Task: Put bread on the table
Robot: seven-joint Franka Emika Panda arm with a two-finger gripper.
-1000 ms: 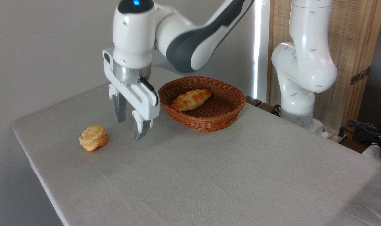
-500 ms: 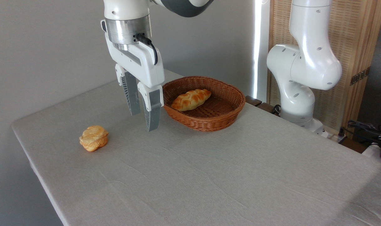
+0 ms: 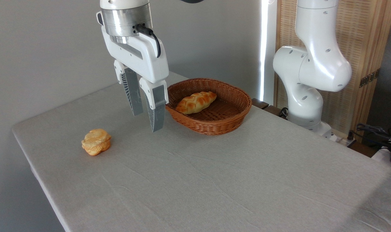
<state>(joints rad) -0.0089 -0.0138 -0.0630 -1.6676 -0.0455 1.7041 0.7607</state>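
Golden-yellow bread (image 3: 96, 142) sits alone on the grey cloth table (image 3: 234, 180) at left of frame, gripper (image 3: 147, 117) above centre-left, empty, fingers fully parted, wicker basket (image 3: 208, 104) keeping the braided loaf (image 3: 196, 102); task seemingly done.

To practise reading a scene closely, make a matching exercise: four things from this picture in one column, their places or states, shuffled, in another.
1 bread
2 braided loaf
3 basket
4 gripper

A lies inside the basket
B hangs open above the cloth, holding nothing
C sits alone on the table, left
D stands on the table, far side

Pairs: 1-C, 2-A, 3-D, 4-B
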